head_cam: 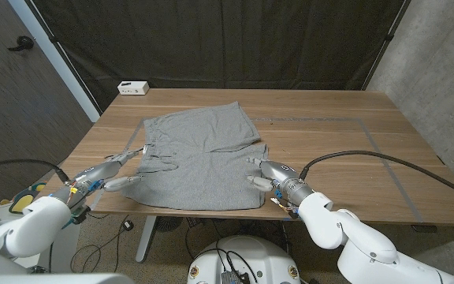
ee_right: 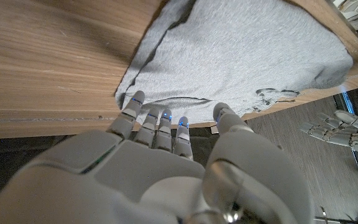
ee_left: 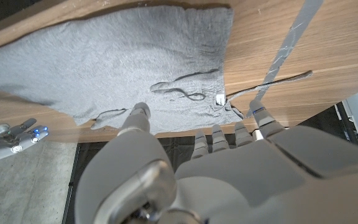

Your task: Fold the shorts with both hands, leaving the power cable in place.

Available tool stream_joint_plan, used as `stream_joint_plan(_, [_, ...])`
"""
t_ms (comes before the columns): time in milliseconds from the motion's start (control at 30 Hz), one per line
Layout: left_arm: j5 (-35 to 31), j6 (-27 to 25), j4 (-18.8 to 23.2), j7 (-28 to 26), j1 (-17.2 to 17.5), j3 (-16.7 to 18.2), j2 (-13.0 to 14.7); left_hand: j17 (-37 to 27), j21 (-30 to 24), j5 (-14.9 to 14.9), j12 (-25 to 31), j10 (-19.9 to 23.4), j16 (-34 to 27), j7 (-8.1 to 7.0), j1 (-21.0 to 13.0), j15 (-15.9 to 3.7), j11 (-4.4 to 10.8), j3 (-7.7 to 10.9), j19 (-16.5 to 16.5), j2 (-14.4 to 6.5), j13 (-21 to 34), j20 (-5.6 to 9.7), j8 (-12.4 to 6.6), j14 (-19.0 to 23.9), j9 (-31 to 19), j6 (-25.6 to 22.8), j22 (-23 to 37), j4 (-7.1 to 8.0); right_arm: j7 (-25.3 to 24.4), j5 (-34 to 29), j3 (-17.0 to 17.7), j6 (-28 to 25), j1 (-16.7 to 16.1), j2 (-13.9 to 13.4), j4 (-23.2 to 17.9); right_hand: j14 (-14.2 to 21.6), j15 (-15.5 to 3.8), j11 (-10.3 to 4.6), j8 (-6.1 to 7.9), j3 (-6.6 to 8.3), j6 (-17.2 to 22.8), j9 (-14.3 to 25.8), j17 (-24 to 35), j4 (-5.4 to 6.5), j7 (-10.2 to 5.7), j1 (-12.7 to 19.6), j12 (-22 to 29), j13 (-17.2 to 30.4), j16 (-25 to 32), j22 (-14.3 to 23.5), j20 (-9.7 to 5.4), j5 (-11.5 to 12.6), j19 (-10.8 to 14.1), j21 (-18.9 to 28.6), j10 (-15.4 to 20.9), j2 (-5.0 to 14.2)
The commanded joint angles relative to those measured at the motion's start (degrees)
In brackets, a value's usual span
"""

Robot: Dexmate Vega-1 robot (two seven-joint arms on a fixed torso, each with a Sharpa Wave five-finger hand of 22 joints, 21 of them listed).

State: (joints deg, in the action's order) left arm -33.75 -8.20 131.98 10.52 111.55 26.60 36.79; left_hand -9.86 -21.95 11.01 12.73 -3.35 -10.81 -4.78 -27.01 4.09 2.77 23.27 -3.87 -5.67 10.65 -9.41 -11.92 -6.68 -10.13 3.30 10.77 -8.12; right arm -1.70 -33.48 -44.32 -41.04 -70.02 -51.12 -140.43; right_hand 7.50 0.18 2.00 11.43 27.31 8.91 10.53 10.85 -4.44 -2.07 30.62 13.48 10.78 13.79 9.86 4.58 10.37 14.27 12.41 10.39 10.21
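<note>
Grey shorts [head_cam: 203, 162] lie spread on the wooden table [head_cam: 329, 126], waistband and drawstring [head_cam: 150, 150] toward my left. My left hand [head_cam: 115, 172] hovers at the waistband side with its fingers spread, holding nothing. In the left wrist view, the left hand [ee_left: 216, 162] reaches toward the shorts [ee_left: 117, 62] and the drawstring [ee_left: 188, 94]. My right hand [head_cam: 273, 175] is at the shorts' right edge with fingers apart. In the right wrist view, the fingertips [ee_right: 135, 99] of that hand [ee_right: 166, 162] sit just off the shorts' hem [ee_right: 241, 56]. A black cable [head_cam: 385, 158] curves over the table's right side.
A small white box [head_cam: 133, 87] stands at the table's back left corner. Grey tape lines [head_cam: 369, 130] mark a rectangle on the tabletop. The shorts' near edge lies close to the table's front edge [head_cam: 211, 211]. A dark curtain hangs behind the table.
</note>
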Motion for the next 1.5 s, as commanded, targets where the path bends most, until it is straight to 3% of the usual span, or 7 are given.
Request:
stream_joint_plan(33, [-9.06,-3.31,1.07,0.58,0.53,-2.03,1.26,-0.09,0.25,0.22,0.14,0.74,-0.11,-0.27,-2.32,-0.07,0.11,0.39,0.95,0.41,0.1,0.11,-0.35,0.77,-0.15,-1.88,0.05,-1.3,-1.57,-3.22,-1.94,-2.18,-2.26,0.08,0.06,1.46,-0.4,-0.18,0.05,0.48,0.79,0.11,-0.09,-1.47,-0.09,1.79,-0.08,0.16,-0.01,0.18,0.08,0.18,0.97,0.1,1.41,-0.22])
stream_joint_plan(233, [-15.84,-5.28,1.34,-0.4,0.91,-3.82,2.12,-0.07,0.26,0.61,0.52,2.76,-0.28,-0.72,-5.03,-0.67,1.18,0.82,2.33,0.93,0.08,0.36,-0.77,2.07,-0.12,-4.4,0.0,-2.02,-2.36,-5.32,-3.0,-1.85,-3.3,0.12,0.68,4.85,-1.11,-0.15,0.58,0.56,3.09,0.12,0.09,-3.27,0.37,4.32,0.06,0.23,0.62,0.23,-0.14,0.25,3.08,0.47,3.23,-0.8])
stream_joint_plan(400, [-21.21,-6.76,1.48,-1.6,1.27,-5.58,2.47,-0.23,-0.38,1.18,0.91,5.69,-1.55,-0.45,-10.66,-2.71,1.2,1.48,5.83,2.23,0.16,1.79,-0.98,8.59,-0.16,-7.96,0.24,-2.32,-1.88,-8.61,-4.21,-2.87,-3.87,0.29,0.84,7.59,-2.37,-0.34,1.18,0.17,5.64,0.14,0.31,-4.56,0.61,6.32,0.36,0.29,1.28,0.3,-0.5,0.43,4.97,0.85,5.19,-1.73])
stream_joint_plan(600, [-26.31,-7.75,1.31,-3.08,2.02,-6.96,2.67,-0.38,-0.68,1.46,1.58,8.49,-1.57,-0.57,-13.92,-3.84,1.99,1.7,7.18,3.14,0.28,2.44,-1.09,10.5,-0.22,-9.72,0.4,-2.46,-2.68,-13.48,-4.85,-3.47,-5.59,-0.18,0.7,11.11,-3.99,-0.52,1.45,-0.06,7.5,0.18,0.76,-6.1,0.77,10.68,0.84,0.44,2.24,0.41,-1.21,1.24,7.43,1.32,7.89,-3.32])
stream_joint_plan(1133, [-43.17,-12.09,-1.38,-11.82,3.9,-11.94,3.74,-0.78,-1.53,2.3,3.67,17.32,-2.19,-3.35,-23.19,-7.27,4.6,0.9,10.27,6.37,1.09,4.42,-2.16,15.75,-0.59,-16.46,0.81,-2.01,-2.71,-22.72,-3.67,-2.45,-10.92,-0.08,1.32,19.83,-8.6,-1.81,2.74,-1.79,14.95,0.3,6.01,-6.14,-0.9,26.14,3.34,1.55,8.58,0.84,-3.65,4.0,13.96,2.86,16.23,-7.67])
stream_joint_plan(1300, [-46.27,-13.27,-1.88,-11.78,4.5,-12.69,4.61,-0.82,-1.57,2.37,3.84,18.09,-2.31,-4.01,-23.8,-7.99,4.52,0.41,10.43,7.0,1.22,4.25,-2.11,16.43,-0.61,-16.78,0.85,-1.9,-0.95,-26.1,-3.38,-3.13,-12.46,0.09,1.48,20.1,-9.82,-3.06,2.5,-2.48,15.35,0.31,7.72,-6.05,-1.79,28.46,3.39,1.91,10.03,0.91,-4.12,4.5,14.34,2.89,16.38,-8.28])
stream_joint_plan(1500, [-50.21,-15.33,-3.4,-13.83,4.36,-14.3,5.3,-1.1,-2.33,2.84,4.86,22.35,-3.24,-5.59,-26.5,-10.93,6.0,-0.87,12.38,7.63,1.67,5.57,-3.11,19.77,-0.7,-21.1,0.98,-1.49,-1.53,-27.26,-2.21,-1.72,-13.94,0.65,2.15,19.01,-10.9,-5.54,1.97,-3.79,15.2,0.35,10.1,-5.65,-3.26,30.77,2.92,2.32,11.56,1.0,-4.7,5.11,14.2,2.71,15.38,-9.13])
